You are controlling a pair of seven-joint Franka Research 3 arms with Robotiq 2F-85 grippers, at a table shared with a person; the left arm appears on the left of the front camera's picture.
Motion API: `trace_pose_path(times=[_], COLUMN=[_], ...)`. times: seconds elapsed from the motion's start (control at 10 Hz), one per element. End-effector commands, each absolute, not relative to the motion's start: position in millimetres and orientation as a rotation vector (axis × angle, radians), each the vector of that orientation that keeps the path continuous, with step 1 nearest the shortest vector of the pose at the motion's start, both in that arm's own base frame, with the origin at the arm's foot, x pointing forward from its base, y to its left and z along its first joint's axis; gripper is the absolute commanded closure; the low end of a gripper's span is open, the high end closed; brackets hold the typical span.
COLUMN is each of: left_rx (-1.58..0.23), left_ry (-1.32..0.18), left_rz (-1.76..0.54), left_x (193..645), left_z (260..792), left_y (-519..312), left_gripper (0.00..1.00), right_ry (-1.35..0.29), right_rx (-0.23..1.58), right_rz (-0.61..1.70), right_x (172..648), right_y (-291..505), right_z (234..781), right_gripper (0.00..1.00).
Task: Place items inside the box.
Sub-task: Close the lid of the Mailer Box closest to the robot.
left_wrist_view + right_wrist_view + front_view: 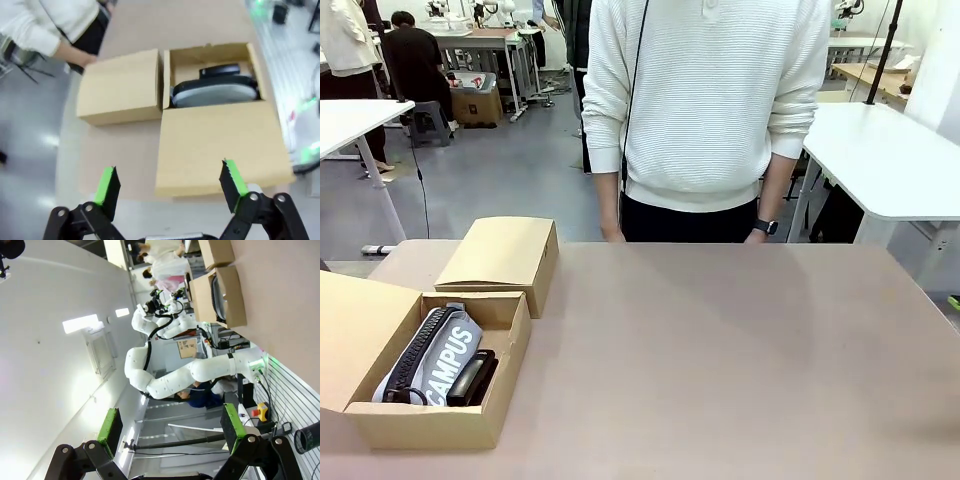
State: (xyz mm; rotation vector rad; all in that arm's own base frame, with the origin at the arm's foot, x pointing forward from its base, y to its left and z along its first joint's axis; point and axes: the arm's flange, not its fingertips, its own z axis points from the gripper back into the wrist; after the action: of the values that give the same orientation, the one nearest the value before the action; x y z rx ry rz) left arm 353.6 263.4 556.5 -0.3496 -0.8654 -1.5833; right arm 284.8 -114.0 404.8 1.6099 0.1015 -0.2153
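Note:
An open cardboard box (440, 425) sits at the table's near left corner, its lid flap (355, 330) folded out to the left. Inside lie a grey zip pouch lettered "CAMPUS" (445, 355) and a black stapler (472, 378) beside it. My left gripper (170, 187) hangs open and empty high over the flap (220, 145), looking down on the box (166, 75), the pouch (215, 94) and the stapler (220, 71). My right gripper (172, 427) is open and empty, turned sideways off the table, with the box (235, 297) far away.
A closed cardboard box (505, 255) stands just behind the open one. A person in a white sweater (705, 110) stands at the far edge, hands low by the table. The brown tabletop (720, 360) stretches bare to the right. My left arm (200, 372) shows in the right wrist view.

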Motion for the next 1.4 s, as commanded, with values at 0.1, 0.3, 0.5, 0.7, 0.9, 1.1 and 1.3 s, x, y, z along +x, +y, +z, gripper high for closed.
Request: trace_pose_path(times=[0.1, 0.3, 0.5, 0.7, 0.9, 1.1, 1.3], left_rx=[-0.023, -0.339, -0.143, -0.186, -0.238, -0.217, -0.22], left_ry=[-1.264, -1.116, -1.119, -1.017, -0.806, -0.671, -0.542], left_rz=[-1.759, -1.659, -1.675, -1.762, -1.795, -1.845, -1.775], left_x=[288, 302, 290, 304, 333, 351, 361], left_z=[524, 492, 544, 512, 480, 470, 454], left_y=[278, 289, 272, 268, 285, 289, 293], left_gripper=[0.0, 0.0, 0.0, 0.0, 0.0, 0.0, 0.0], right_ry=[0.098, 0.098, 0.098, 0.098, 0.098, 0.098, 0.098], right_rx=[1.618, 1.618, 1.618, 1.618, 1.618, 1.618, 1.618], right_rz=[-0.207, -0.207, -0.207, -0.207, -0.207, -0.207, -0.207], right_x=[284, 284, 284, 284, 284, 284, 284], right_y=[-114, -114, -114, -114, -114, -114, -114], right_z=[407, 407, 407, 407, 407, 407, 407], right_gripper=[0.0, 0.0, 0.0, 0.0, 0.0, 0.0, 0.0])
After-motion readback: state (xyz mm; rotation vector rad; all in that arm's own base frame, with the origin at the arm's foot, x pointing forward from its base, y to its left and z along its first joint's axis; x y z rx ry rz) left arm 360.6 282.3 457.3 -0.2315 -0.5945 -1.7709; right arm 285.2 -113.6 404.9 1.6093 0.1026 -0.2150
